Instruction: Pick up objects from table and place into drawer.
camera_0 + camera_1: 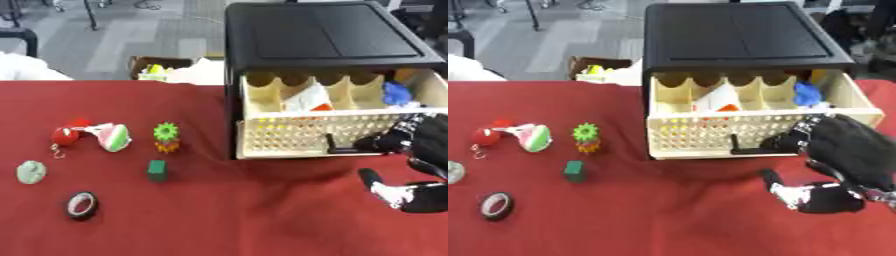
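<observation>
The cream drawer (pixel 710 136) of the black cabinet (pixel 737 35) stands pulled out. Inside it lie a white and orange item (pixel 717 98) and a blue item (pixel 805 93). My right hand (pixel 846 150) is at the drawer's front right, fingers (pixel 767 146) stretched along the perforated front, thumb (pixel 776 181) spread below; its fingers are hooked on the black handle. On the red table to the left lie a red ball keychain (pixel 65 135), a pink, green and white toy (pixel 112 136), a green gear on an orange one (pixel 166 137), a green cube (pixel 157 170), a pale green round piece (pixel 31 172) and a black tape roll (pixel 81 205).
A cardboard box (pixel 157 67) with yellow-green contents stands behind the table's far edge, left of the cabinet. White cloth (pixel 26 67) shows at the far left. Bare red tabletop (pixel 236 215) spreads in front of the drawer.
</observation>
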Robot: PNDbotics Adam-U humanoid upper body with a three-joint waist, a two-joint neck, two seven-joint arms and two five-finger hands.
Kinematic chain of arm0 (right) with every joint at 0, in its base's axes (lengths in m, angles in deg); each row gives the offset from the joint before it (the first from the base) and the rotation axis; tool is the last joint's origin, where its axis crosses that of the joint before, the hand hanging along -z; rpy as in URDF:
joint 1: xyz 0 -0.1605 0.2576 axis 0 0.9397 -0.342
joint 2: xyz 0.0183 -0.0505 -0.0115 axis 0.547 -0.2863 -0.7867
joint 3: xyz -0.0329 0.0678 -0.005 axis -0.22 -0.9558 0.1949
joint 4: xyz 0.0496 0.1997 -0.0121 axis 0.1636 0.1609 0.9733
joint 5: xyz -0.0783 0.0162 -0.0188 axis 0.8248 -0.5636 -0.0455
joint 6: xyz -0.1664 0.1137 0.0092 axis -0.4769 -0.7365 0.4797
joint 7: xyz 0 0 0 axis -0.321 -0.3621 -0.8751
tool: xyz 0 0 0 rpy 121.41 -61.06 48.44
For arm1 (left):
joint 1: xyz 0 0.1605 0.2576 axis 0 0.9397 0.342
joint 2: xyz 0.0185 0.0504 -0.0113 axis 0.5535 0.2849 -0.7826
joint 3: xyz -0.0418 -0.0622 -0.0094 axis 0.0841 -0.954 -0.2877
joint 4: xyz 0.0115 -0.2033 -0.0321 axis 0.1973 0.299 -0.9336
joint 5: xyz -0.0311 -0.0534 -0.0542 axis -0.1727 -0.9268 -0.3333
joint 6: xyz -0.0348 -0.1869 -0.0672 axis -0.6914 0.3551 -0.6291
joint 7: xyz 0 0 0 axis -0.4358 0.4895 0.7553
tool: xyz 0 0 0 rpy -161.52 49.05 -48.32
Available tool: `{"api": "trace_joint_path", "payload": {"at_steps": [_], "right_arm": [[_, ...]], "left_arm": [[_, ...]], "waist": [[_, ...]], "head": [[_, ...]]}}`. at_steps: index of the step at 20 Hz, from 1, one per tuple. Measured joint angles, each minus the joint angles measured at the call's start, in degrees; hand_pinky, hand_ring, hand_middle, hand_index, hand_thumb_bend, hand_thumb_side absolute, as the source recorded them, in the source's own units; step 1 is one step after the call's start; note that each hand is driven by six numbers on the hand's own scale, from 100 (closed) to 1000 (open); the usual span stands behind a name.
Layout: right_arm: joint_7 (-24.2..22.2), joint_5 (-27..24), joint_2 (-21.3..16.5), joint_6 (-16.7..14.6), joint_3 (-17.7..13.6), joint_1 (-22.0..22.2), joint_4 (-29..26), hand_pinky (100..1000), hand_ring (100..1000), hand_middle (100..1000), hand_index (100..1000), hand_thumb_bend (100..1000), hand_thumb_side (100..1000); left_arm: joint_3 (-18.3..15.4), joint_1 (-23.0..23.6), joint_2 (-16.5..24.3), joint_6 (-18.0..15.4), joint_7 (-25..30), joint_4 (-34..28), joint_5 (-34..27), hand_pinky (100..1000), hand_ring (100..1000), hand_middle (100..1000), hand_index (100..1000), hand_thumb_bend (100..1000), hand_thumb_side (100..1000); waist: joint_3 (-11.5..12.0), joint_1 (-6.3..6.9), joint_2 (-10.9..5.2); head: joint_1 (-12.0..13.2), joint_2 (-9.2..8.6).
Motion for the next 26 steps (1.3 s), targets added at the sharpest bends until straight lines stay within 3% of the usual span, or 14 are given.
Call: {"api": "trace_joint_path", "payload": {"at_steps": [26], "right_arm": [[2.82, 1.81, 0.01, -0.43, -0.02, 2.28, -0.21, 100, 100, 100, 723, 100, 1000]], "left_arm": [[0.0, 0.01, -0.01, -0.03, 0.05, 0.0, 0.39, 448, 498, 591, 701, 100, 846]], "waist": [[-0.29, 0.08, 0.0]], "head": [[0.2, -0.24]]}}
